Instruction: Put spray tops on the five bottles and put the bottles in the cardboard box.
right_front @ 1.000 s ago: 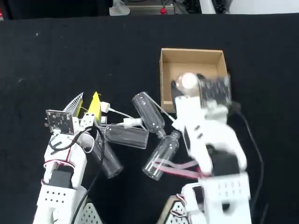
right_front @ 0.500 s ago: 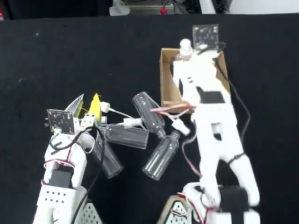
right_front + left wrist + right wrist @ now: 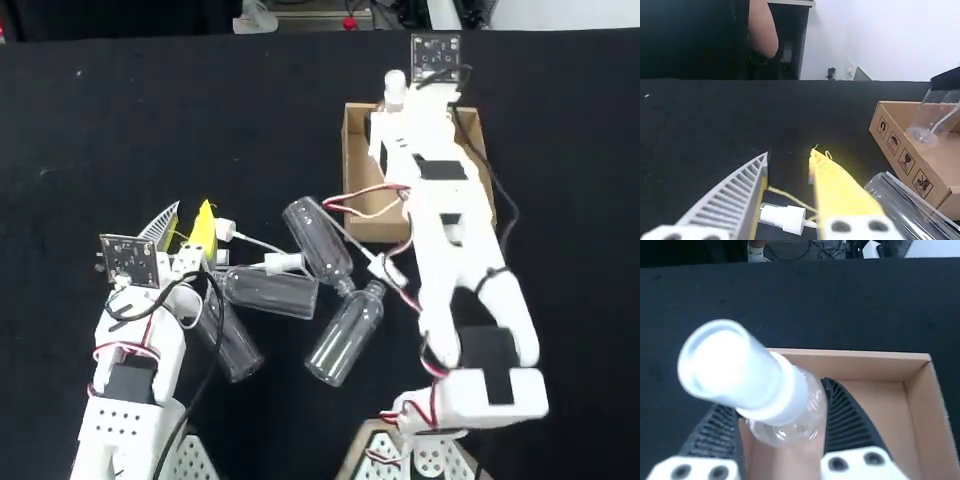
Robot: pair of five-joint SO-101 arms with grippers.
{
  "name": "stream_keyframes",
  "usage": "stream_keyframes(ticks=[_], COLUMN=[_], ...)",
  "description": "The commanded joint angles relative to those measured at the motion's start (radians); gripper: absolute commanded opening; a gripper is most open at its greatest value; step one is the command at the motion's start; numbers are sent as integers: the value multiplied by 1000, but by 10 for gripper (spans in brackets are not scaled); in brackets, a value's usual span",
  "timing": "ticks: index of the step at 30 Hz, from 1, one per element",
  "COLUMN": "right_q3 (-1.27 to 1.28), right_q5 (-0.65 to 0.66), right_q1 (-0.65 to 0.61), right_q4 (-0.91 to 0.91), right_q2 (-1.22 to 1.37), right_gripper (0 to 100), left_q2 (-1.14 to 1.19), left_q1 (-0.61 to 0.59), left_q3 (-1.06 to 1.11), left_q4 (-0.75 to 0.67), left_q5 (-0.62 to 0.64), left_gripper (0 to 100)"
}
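The right gripper [image 3: 775, 400] pinches a bottle [image 3: 785, 430] with a white spray top [image 3: 735, 370] over the cardboard box [image 3: 352, 170]. 4 more bottles [image 3: 345, 335] lie on the table [image 3: 150, 120], at 7 o'clock from the box. The left gripper [image 3: 789, 155] is spread over a loose spray top [image 3: 782, 219].

Black-covered table [image 3: 150, 110], bearing an open cardboard box [image 3: 356, 160], four clear bottles [image 3: 270, 292] lying on their sides in a loose cluster, and a few white spray tops [image 3: 283, 263] beside them.
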Motion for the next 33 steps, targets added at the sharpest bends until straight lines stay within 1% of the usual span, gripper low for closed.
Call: stream_keyframes(ticks=[1,9,18,33], right_q3=[-68,-73,-73,-74], right_q5=[-8,-8,-8,-8], right_q1=[-2,-48,-66,-66], right_q4=[-75,-189,-331,-348], right_q2=[25,120,179,226], right_gripper=[11,11,11,15], left_q2=[2,2,2,2], left_q1=[-5,-5,-5,-5], left_q3=[24,24,24,24], left_q4=[5,6,8,8], left_q5=[-8,-8,-8,-8], left_gripper=[130,130,130,130])
